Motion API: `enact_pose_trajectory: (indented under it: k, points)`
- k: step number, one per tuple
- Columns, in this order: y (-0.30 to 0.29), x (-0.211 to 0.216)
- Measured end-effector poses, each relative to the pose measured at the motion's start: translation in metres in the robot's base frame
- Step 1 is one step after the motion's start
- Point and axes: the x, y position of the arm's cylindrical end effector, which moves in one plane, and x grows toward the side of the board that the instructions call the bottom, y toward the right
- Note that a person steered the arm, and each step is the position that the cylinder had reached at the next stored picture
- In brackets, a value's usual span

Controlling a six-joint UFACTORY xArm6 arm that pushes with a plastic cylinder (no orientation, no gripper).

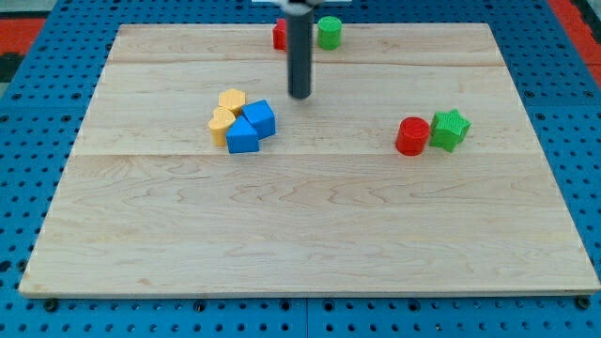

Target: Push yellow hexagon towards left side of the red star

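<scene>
A yellow hexagon (232,99) lies left of the board's middle, touching a second yellow block (222,124) just below it. Two blue blocks press against them: a blue cube (260,118) and a blue block (242,137). A red block (280,36), apparently the star, sits at the view's top edge, partly hidden behind my rod. My tip (300,97) rests on the board to the right of the yellow hexagon, a short gap away, and below the red block.
A green cylinder (329,32) stands right of the red block at the top. A red cylinder (411,136) and a green star (451,130) sit together at the right. The wooden board (300,235) lies on a blue pegboard.
</scene>
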Motion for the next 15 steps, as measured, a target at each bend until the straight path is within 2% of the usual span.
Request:
enact_pose_trajectory:
  k: [1, 2, 3, 5, 6, 7, 10, 11, 12, 14, 15]
  points:
    - [-0.077, 0.027]
    - [-0.133, 0.016]
    - [-0.142, -0.033]
    - [-0.094, -0.074]
    - [-0.085, -0.059]
    - [-0.083, -0.057]
    - [-0.093, -0.114]
    - [-0.09, -0.077]
    - [-0.072, -0.083]
    - [-0.053, -0.137]
    - [-0.05, -0.078]
